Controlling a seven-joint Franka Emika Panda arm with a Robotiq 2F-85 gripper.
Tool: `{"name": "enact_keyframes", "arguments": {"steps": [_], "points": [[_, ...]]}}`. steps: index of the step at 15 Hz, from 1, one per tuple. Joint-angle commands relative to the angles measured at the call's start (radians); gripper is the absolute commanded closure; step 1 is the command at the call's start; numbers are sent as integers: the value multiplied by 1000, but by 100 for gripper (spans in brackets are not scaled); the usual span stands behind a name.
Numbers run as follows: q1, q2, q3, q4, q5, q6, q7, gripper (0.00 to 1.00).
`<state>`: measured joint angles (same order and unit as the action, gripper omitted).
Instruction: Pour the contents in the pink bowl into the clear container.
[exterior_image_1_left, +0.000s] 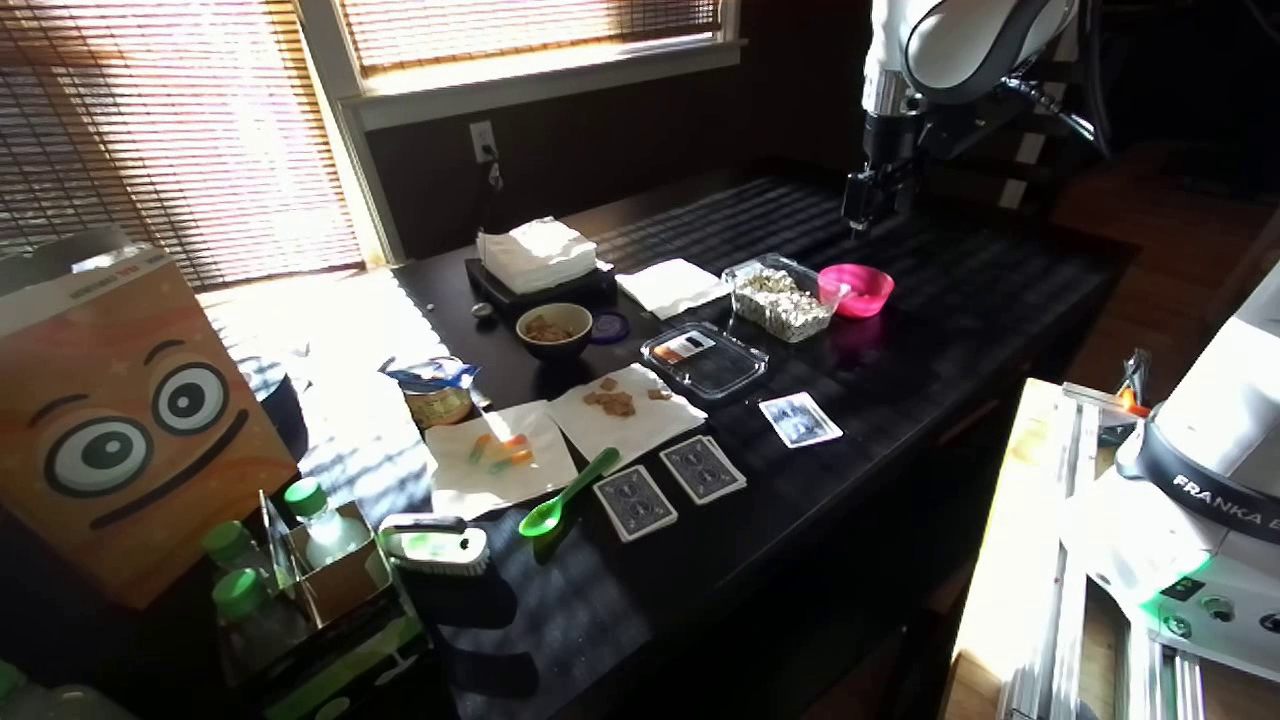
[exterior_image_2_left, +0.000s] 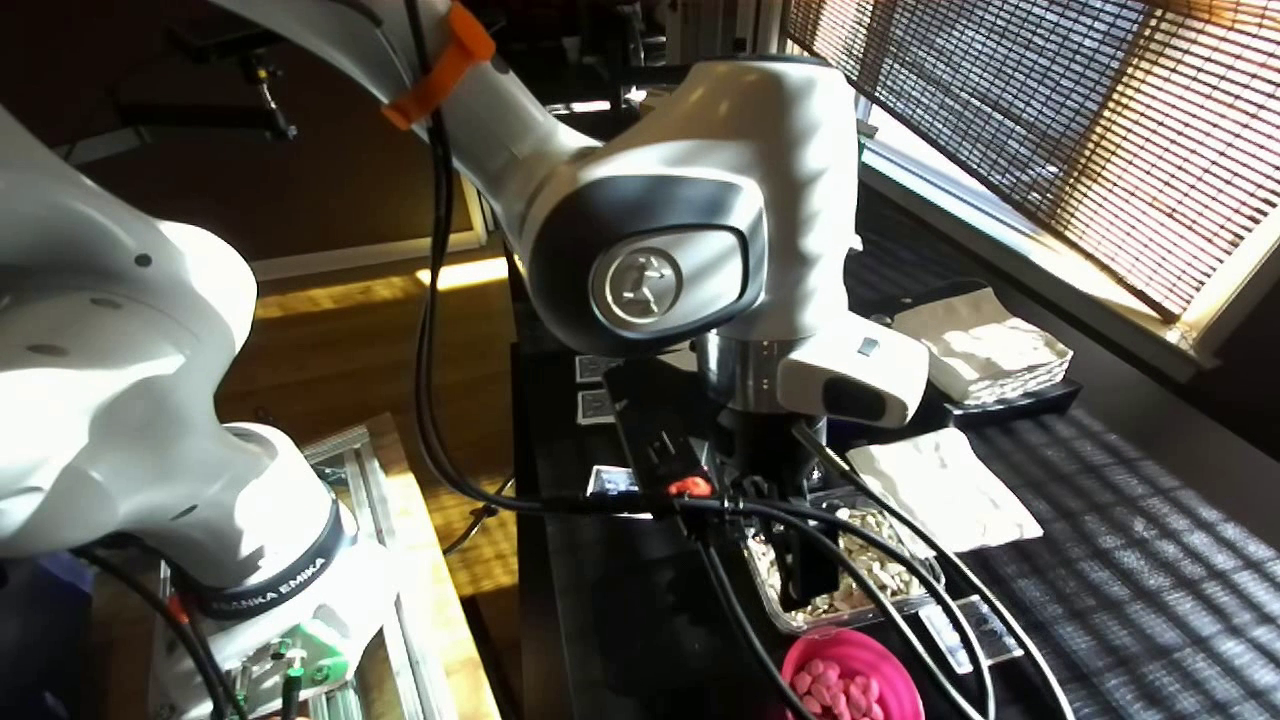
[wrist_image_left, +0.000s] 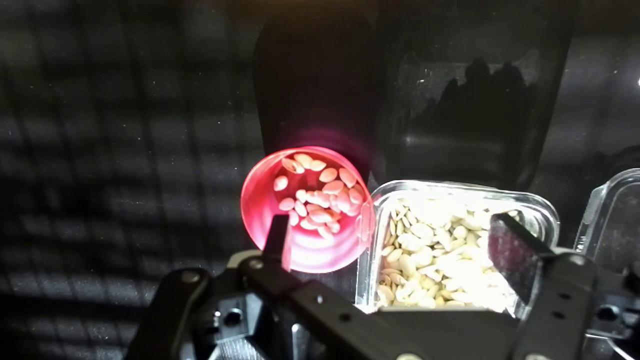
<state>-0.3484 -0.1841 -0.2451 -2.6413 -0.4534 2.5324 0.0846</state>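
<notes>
- Your jaws are standing wide apart and hanging above the counter (wrist_image_left: 140, 130).
- The pink bowl (wrist_image_left: 259, 200) is sitting upright on the counter, holding pinkish seeds (wrist_image_left: 320, 216).
- The clear tub (wrist_image_left: 369, 265) is standing just beside the bowl, holding many pale seeds (wrist_image_left: 422, 255); from here you aren't seeing clearly whether the two are touching.
- In an exterior view, a white napkin (exterior_image_1_left: 672, 288) is lying near the tub, and farther off a dark bowl (exterior_image_1_left: 553, 350) is holding brown pieces.
</notes>
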Motion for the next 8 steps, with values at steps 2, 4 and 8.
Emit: {"name": "enact_keyframes", "arguments": {"steps": [2,4,8], "points": [[-14,103,-45,28,42,63,-28,0],[-13,140,-66,38,58,97,-45,0],[-12,234,-97,56,114,171,-81,0]]}}
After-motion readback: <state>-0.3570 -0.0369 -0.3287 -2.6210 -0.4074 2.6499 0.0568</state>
